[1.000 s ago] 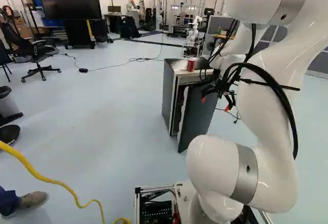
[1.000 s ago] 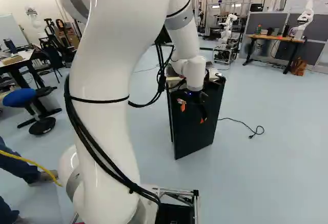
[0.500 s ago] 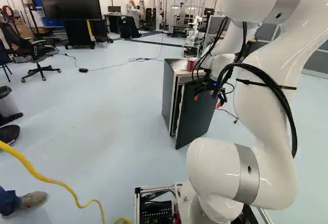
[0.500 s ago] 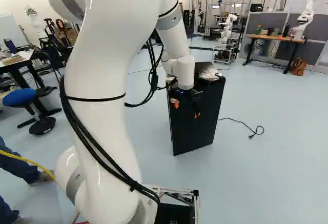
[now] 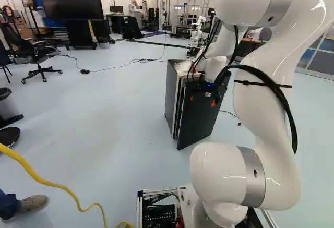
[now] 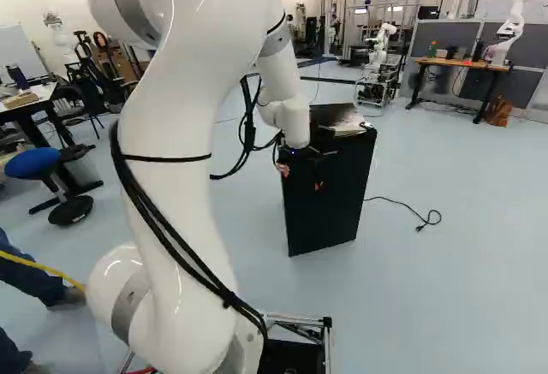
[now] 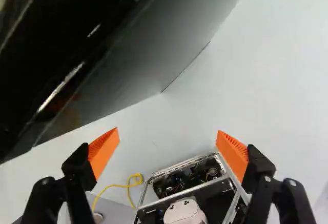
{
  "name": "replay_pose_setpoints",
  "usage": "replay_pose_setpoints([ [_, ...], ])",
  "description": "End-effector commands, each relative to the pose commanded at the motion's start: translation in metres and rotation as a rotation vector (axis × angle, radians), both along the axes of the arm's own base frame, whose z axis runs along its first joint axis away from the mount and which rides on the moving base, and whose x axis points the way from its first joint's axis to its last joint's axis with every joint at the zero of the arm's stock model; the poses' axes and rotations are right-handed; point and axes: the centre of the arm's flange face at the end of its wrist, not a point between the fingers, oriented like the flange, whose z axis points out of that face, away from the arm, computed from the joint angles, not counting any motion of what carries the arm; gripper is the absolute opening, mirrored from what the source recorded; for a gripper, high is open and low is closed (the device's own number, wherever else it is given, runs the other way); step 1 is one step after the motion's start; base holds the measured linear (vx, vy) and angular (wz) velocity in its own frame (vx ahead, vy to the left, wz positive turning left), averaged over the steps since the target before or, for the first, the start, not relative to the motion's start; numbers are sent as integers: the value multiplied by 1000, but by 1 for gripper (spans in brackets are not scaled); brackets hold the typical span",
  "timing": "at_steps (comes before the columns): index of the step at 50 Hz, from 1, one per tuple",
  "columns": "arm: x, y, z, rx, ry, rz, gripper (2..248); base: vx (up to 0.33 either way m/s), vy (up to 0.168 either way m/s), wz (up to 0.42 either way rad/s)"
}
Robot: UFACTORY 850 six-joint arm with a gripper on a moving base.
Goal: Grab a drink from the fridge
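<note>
In the left base view my gripper [image 5: 202, 100] stands in front of the dark fridge door [image 5: 197, 117], which is slightly ajar on the small fridge [image 5: 171, 92]. A narrow light strip shows along the door's edge. On the fridge top, the red can [image 5: 193, 71] is almost wholly hidden behind my arm and cables. The wrist view shows my gripper [image 7: 168, 130] open, its orange pads wide apart with nothing between them. Ahead of the fingers, the dark fridge door [image 7: 148, 49] slants past. The inside of the fridge is hidden.
Another robot [image 6: 512, 27] stands on a desk at the back right, and another robot [image 6: 380, 47] on a cart behind the fridge. A cable [image 6: 402, 205] lies beside the fridge. A yellow cable [image 5: 57, 185] and a person's shoe [image 5: 34, 202] are left of my base.
My arm and gripper have moved to the left across the door's front. The fridge door has swung further towards shut. The can has become mostly covered by my arm. The base has stayed put.
</note>
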Motion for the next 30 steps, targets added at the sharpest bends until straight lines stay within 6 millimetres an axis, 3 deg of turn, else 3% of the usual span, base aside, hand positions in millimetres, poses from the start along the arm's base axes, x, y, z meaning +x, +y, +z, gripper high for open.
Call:
replay_pose_setpoints([
  [30, 52, 34, 3, -51, -144, 77, 247, 0, 0, 0],
])
